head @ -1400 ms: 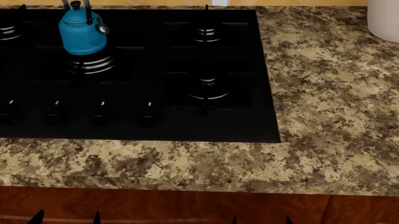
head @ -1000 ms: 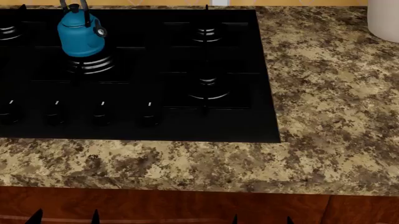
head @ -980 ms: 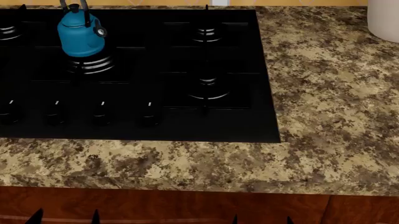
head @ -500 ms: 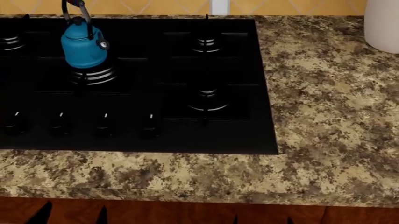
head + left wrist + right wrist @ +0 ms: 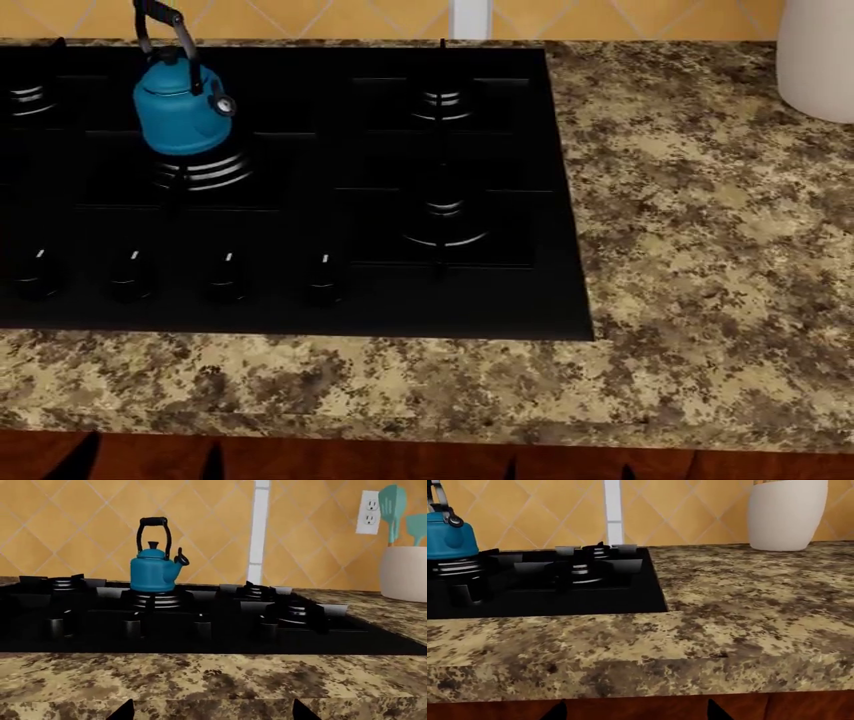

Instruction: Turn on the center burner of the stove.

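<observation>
The stove (image 5: 334, 150) is a black glass cooktop set in the granite counter. The center burner (image 5: 200, 170) shows bright silver rings under a blue kettle (image 5: 180, 100). It also shows in the left wrist view (image 5: 157, 600) and the right wrist view (image 5: 457, 566). Small black knobs (image 5: 224, 278) line the stove's front edge. My left gripper (image 5: 147, 465) and right gripper (image 5: 567, 470) are open and empty, low in front of the counter edge, only the fingertips showing. The left gripper (image 5: 211, 712) faces the knobs (image 5: 202, 629). The right gripper (image 5: 635, 712) faces the counter's right part.
Two smaller burners (image 5: 445, 225) sit on the stove's right side. A white utensil jar (image 5: 817, 55) stands at the counter's back right, also in the left wrist view (image 5: 403, 572) and the right wrist view (image 5: 787, 512). A tiled wall with an outlet (image 5: 368, 512) is behind.
The stove and counter have slid down in the head view, showing more of the back wall. The fingertips show slightly more at the bottom edge. Kettle and knobs are unchanged.
</observation>
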You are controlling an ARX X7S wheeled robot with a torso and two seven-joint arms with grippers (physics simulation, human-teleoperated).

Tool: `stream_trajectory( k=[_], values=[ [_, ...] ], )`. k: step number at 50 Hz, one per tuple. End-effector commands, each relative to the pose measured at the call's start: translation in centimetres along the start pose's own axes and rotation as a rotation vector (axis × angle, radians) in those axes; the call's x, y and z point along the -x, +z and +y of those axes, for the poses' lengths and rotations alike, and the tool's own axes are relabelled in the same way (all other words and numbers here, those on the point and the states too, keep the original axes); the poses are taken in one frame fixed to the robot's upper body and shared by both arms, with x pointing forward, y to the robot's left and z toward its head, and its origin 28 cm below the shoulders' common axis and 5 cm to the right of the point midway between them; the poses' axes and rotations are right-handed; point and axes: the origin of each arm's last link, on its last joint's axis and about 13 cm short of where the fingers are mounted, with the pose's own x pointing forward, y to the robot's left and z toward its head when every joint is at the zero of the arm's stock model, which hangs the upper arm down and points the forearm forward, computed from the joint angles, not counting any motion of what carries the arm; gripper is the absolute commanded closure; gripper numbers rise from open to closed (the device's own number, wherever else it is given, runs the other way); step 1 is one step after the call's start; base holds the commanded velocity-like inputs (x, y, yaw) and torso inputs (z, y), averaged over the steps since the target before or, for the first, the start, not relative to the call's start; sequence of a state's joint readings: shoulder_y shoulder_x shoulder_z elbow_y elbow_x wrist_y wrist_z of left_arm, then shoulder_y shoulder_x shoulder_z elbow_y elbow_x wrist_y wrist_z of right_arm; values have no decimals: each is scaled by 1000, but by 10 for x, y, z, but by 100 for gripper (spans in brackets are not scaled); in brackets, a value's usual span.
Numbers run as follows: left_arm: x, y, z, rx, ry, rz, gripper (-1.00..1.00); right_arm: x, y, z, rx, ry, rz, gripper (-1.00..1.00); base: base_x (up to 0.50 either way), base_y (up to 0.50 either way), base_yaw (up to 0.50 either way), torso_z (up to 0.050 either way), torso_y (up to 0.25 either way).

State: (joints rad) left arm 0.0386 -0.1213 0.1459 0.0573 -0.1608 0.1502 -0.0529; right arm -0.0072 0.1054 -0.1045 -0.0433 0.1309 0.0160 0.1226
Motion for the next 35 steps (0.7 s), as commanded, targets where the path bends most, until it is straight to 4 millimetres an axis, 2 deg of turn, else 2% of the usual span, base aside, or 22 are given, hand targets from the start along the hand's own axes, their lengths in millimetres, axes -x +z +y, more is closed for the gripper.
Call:
stream_trajectory(
  k=[1,6,7,8,13,18,29,35],
  values=[
    [-1,0,4,12,59,32,-100,0,12,-6,-51,-16,-10,-100,0,0,0,0,0],
    [-1,0,4,45,64,50,-100,1,14,-7,-44,-15,-15,-100,0,0,0,0,0],
    [0,6,5,55,66,55,-100,3,34,-10,-33,-12,-46,-100,0,0,0,0,0],
    [0,5,5,69,64,61,-100,4,40,-9,-37,-11,-54,-100,0,0,0,0,0],
    [1,15,4,48,60,39,-100,5,55,-7,-20,5,-80,-100,0,0,0,0,0],
    [-1,33,6,65,85,15,-100,8,74,-13,-8,-11,-121,-100,0,0,0,0,0],
    [0,62,8,37,99,-47,-100,16,92,-17,9,-18,-161,-100,0,0,0,0,0],
    [0,71,9,24,108,-59,-100,18,97,-17,46,-14,-173,-100,0,0,0,0,0]
  ],
)
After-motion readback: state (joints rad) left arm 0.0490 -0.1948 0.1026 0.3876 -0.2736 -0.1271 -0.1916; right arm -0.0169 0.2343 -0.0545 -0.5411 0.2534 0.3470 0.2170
